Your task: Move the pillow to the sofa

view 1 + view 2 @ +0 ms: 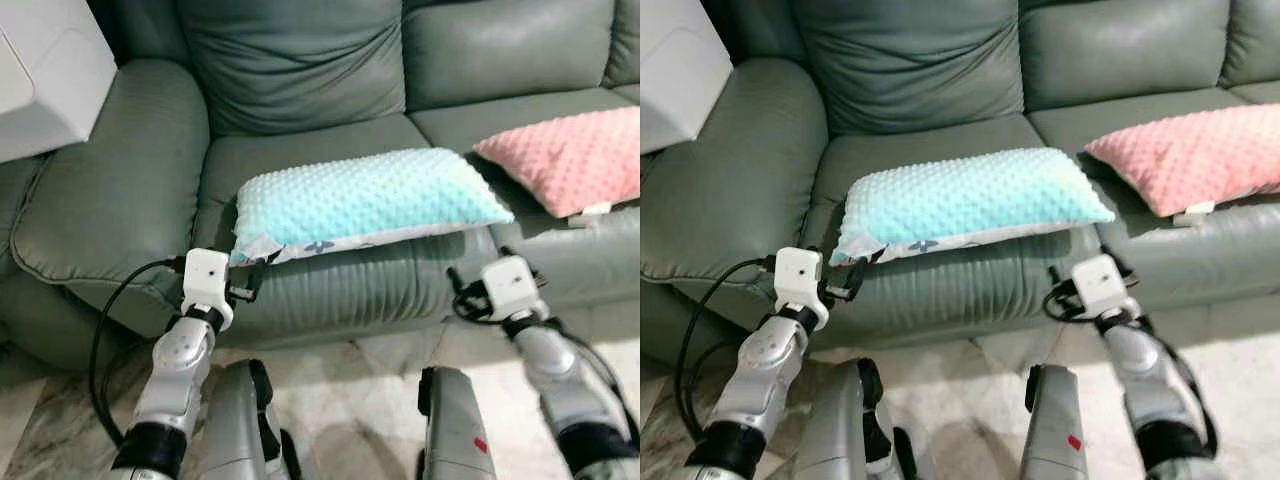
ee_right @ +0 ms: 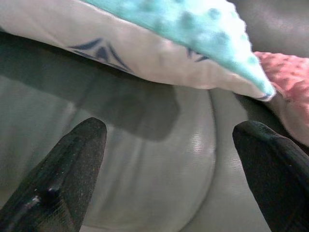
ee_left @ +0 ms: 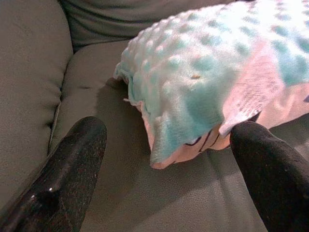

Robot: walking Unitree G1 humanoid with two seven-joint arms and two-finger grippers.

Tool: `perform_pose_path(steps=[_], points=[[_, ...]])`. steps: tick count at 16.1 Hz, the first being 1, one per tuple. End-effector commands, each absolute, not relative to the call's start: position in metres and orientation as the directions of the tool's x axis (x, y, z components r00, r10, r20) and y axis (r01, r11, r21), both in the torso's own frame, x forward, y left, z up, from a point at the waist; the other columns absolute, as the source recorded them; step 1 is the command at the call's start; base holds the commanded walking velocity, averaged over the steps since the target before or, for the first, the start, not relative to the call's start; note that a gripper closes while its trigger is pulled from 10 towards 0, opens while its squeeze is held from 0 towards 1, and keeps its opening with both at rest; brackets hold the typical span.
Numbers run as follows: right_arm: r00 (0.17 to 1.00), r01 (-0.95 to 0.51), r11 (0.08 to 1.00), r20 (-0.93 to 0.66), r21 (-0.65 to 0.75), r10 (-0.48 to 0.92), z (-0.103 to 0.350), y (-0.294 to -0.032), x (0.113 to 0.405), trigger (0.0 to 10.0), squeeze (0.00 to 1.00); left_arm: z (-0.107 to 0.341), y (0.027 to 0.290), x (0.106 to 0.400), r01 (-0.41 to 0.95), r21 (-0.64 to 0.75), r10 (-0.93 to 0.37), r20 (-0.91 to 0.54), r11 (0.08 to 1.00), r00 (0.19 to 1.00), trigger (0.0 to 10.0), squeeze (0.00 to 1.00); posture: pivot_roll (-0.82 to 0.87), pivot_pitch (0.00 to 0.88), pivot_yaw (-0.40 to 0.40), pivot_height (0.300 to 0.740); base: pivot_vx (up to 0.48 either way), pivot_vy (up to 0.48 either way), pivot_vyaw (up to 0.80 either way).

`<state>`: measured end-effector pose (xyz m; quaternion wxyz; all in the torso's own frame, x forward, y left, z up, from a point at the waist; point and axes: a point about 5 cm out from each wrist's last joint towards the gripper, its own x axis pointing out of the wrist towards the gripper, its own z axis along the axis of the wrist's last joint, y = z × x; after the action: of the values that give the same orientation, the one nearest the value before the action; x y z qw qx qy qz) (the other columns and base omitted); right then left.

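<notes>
A teal dotted pillow [image 1: 370,195] with a white patterned underside lies along the front of the green leather sofa's [image 1: 290,90] left seat. My left gripper [image 3: 169,135] is open, its fingers on either side of the pillow's left corner, which rests on the cushion between them. My right gripper [image 2: 171,128] is also open and holds nothing. It sits just below the pillow's right end, facing the sofa's front edge.
A pink dotted pillow [image 1: 570,155] lies on the seat to the right, close to the teal one. A white boxy object [image 1: 45,75] stands past the left armrest [image 1: 110,190]. Marble floor [image 1: 340,390] and my own legs are in front of the sofa.
</notes>
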<state>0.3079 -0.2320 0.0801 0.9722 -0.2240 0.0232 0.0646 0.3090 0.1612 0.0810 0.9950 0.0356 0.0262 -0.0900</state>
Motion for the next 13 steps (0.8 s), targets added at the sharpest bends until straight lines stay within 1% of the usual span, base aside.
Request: perform_pose_path(steps=[1,3,4,5,6,8,9,10,11,12,13], points=[[0.99,-0.139,0.911,-0.075,-0.387,0.119,0.077,-0.225,0.306,10.0,1.0,0.077,0.171,0.305,0.166,0.085,-0.16,-0.074,0.982,0.984,10.0,1.0,-0.12,0.061,0.087,0.548,0.0,0.0,0.0],[0.987,-0.153,0.936,-0.104,-0.318,0.126,0.063,-0.21,0.298,10.0,1.0,0.066,0.184,0.297,0.134,0.112,-0.122,-0.104,0.985,0.987,10.0,1.0,-0.12,0.041,0.08,0.548,0.0,0.0,0.0],[0.984,-0.15,0.951,-0.131,-0.271,0.118,0.054,-0.204,0.295,10.0,1.0,0.059,0.193,0.294,0.094,0.118,-0.079,-0.128,0.988,0.989,10.0,1.0,-0.12,0.018,0.072,0.548,0.0,0.0,0.0],[0.981,-0.145,0.962,-0.16,-0.232,0.109,0.046,-0.2,0.292,10.0,1.0,0.053,0.202,0.292,0.053,0.114,-0.036,-0.148,0.992,0.988,10.0,1.0,-0.12,0.015,0.07,0.548,0.0,0.0,0.0],[0.972,-0.135,0.976,-0.214,-0.171,0.097,0.032,-0.193,0.286,10.0,1.0,0.042,0.218,0.286,-0.018,0.113,0.04,-0.197,0.993,0.98,10.0,1.0,-0.11,0.0,0.062,0.548,0.0,0.0,0.0],[0.957,-0.118,0.985,-0.28,-0.124,0.08,0.016,-0.188,0.278,10.0,1.0,0.022,0.239,0.275,-0.106,0.132,0.141,-0.293,0.986,0.946,10.0,1.0,-0.12,0.0,0.056,0.548,0.0,0.0,0.0],[0.95,-0.107,0.988,-0.304,-0.112,0.069,0.011,-0.188,0.277,10.0,0.99,0.014,0.245,0.271,-0.14,0.135,0.178,-0.338,0.981,0.924,10.0,1.0,-0.12,0.0,0.054,0.548,0.0,0.0,0.0],[0.933,-0.072,0.994,-0.357,-0.08,0.039,0.001,-0.189,0.272,10.0,0.0,0.006,0.25,0.265,-0.138,0.163,0.192,-0.387,0.977,0.902,10.0,1.0,-0.12,0.0,0.052,0.548,0.0,0.0,0.0],[0.916,-0.023,0.998,-0.401,-0.052,0.001,-0.007,-0.192,0.268,10.0,0.0,-0.003,0.255,0.261,-0.156,0.168,0.216,-0.441,0.973,0.871,10.0,1.0,-0.13,0.0,0.054,0.548,0.0,0.0,0.0],[0.892,0.006,0.999,-0.451,-0.049,-0.027,-0.016,-0.193,0.264,10.0,0.0,-0.012,0.256,0.255,-0.155,0.165,0.218,-0.501,0.974,0.838,10.0,0.64,-0.13,0.0,0.056,0.548,0.0,0.0,0.0],[0.862,0.022,0.998,-0.505,-0.055,-0.047,-0.026,-0.194,0.257,10.0,0.0,-0.021,0.257,0.247,-0.122,0.19,0.209,-0.553,0.974,0.807,10.0,0.0,-0.13,0.0,0.056,0.548,0.0,0.0,0.0]])
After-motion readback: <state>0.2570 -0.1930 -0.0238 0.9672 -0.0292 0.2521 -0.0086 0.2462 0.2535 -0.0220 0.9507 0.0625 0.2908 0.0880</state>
